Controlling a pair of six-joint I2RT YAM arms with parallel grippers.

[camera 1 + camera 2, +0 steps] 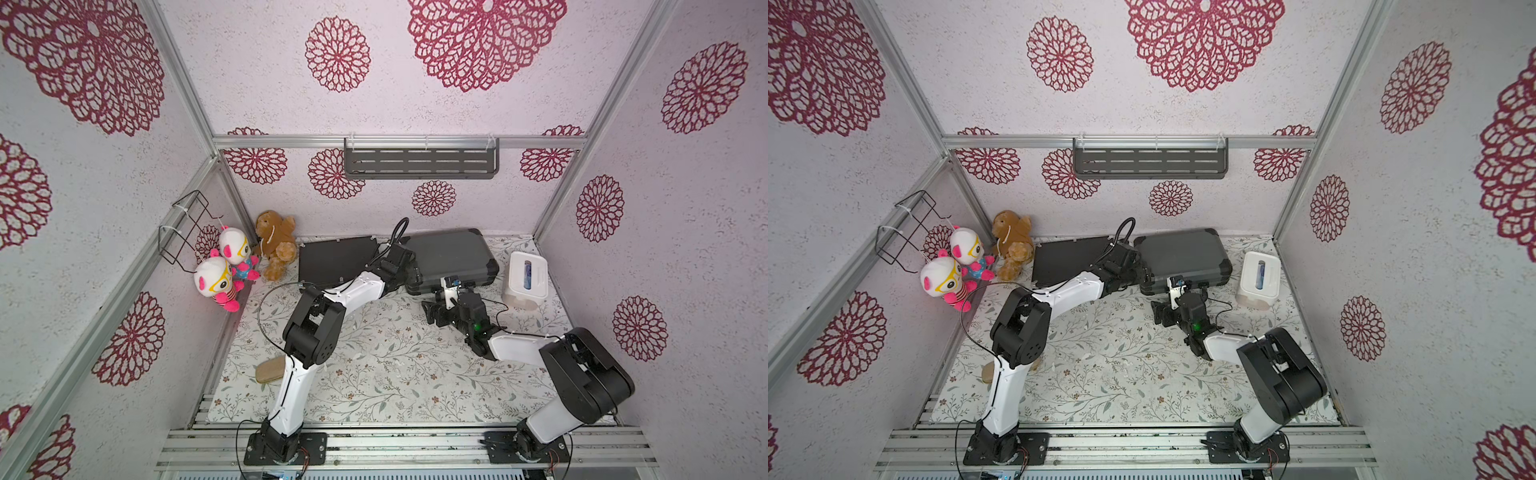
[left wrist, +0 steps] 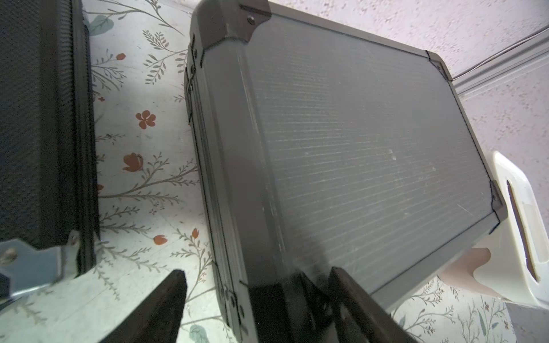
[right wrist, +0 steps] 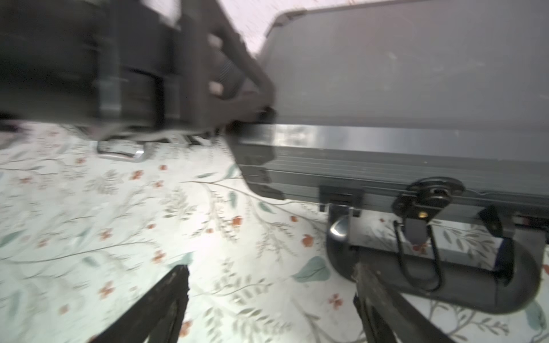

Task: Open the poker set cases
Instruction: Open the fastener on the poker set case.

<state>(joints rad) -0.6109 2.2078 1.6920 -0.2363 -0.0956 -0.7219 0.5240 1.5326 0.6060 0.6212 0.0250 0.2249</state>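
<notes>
**Poker set cases (image 1: 1185,257) lie closed; the grey one is not in hand**

The dark grey case (image 1: 451,257) lies flat on the floral mat (image 1: 374,357) with its lid down. The thin black case (image 1: 336,259) lies just beside it, also closed.

The left gripper (image 2: 257,271) has its jaws spread wide and straddles a near corner of the grey case. One finger lies over the lid, the other hangs over bare mat beside the side wall, and nothing is clamped. The thin black case is outside these jaws, past the finger over the mat.

The right gripper (image 3: 270,267) faces the grey case's front wall, its jaws also wide apart and empty, with only mat between them. The handle (image 3: 463,285) sits just past one fingertip. A latch (image 3: 341,197) lies ahead of that same finger. Blur hides whether the latch is fastened.

The white tissue box (image 1: 525,280) stands beyond the grey case's far end, well apart from both pairs of jaws.

By my reading, the step is unlatching the grey case. Next, the right gripper likely needs to bring one finger under the latch and flip it. The left gripper can steady the corner so the case does not slide. The lid can be raised after that.
</notes>
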